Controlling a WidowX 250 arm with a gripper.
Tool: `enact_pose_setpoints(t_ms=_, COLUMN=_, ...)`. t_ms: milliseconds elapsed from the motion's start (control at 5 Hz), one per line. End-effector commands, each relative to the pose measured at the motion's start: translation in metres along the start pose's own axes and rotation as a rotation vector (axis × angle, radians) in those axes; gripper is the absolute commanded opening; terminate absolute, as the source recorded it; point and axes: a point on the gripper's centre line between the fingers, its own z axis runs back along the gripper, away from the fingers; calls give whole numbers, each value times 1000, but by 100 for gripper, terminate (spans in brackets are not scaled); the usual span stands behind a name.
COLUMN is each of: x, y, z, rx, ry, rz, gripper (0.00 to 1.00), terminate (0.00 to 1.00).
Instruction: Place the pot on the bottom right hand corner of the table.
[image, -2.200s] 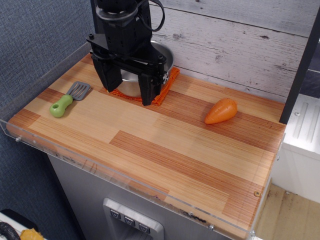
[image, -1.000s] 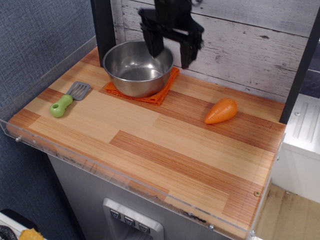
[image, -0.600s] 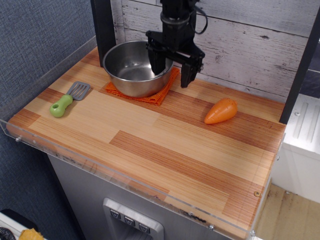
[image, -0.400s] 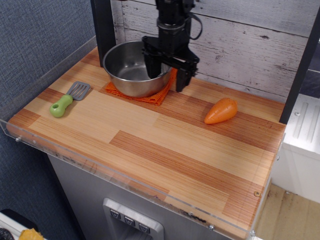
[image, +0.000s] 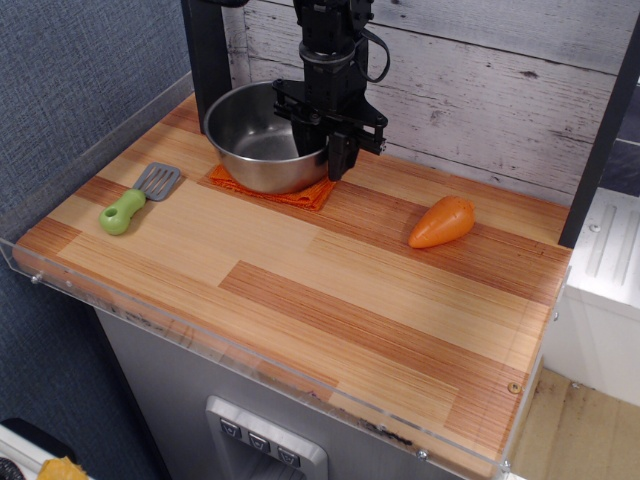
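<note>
Presently I find the pot (image: 258, 135) upright at the far left of the bench (image: 330, 300), mouth upward; being round, it shows no long axis; it is bowl-shaped polished steel with a rolled rim and a mirror-bright interior, seated on a folded orange cloth (image: 300, 190). My gripper (image: 322, 150) hangs vertically at the pot's right rim, jaws straddling the wall and clamped on it, one inside, one outside. I note striped wooden planks, a smooth orange toy carrot (image: 441, 222) well right, a green-handled spatula (image: 140, 196) left.
</note>
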Motion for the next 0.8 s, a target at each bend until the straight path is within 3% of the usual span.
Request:
enact_pose_setpoints(t_ms=0, x=2, y=31, z=43, rx=5, ry=-111, rz=64, gripper=0, terminate=0)
enact_pose_setpoints(t_ms=200, x=-4, y=46, z=54, rx=4, ry=-128, rz=92, gripper=0, terminate=0)
enact_pose_setpoints(t_ms=600, x=-33, y=40, z=112, rx=-25, ry=-249, rz=98, gripper=0, terminate=0)
